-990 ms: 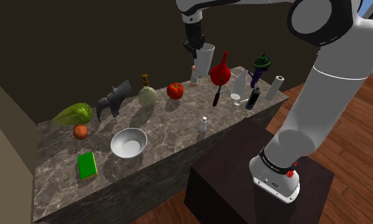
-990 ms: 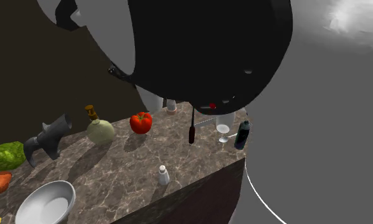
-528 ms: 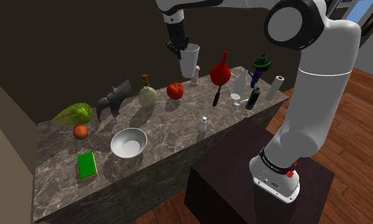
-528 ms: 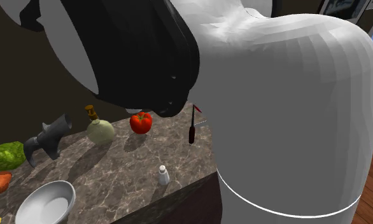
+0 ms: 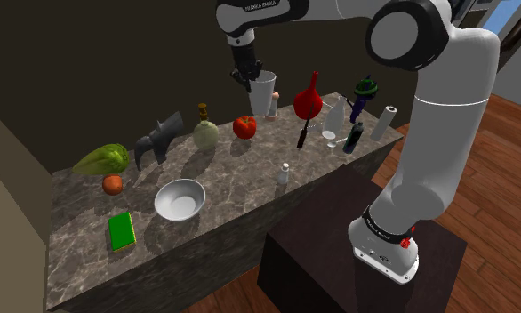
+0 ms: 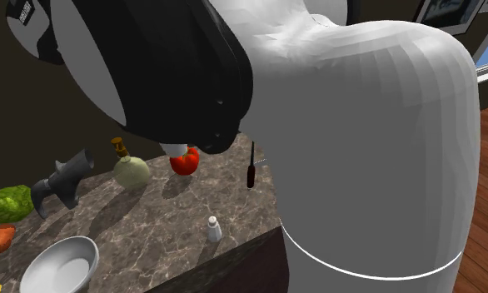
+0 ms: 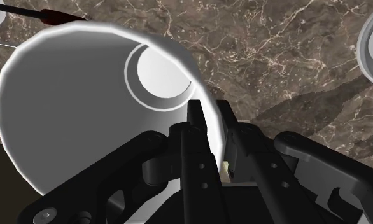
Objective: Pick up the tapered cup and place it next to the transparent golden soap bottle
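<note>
Being pinched at its rim by the closed fingers of the gripper [image 7: 208, 111], the white cup [image 5: 264, 92] has been carried toward the shoulder view's left, nearer the soap bottle [image 5: 205, 134].

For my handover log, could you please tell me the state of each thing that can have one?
White tapered cup: upright, empty, wall clamped, held above the marble counter.
Black tool: shut on the cup's wall.
Round pale soap bottle with golden pump: upright, standing free.
White bowl: upright, empty.
Green sponge: lying flat.
</note>
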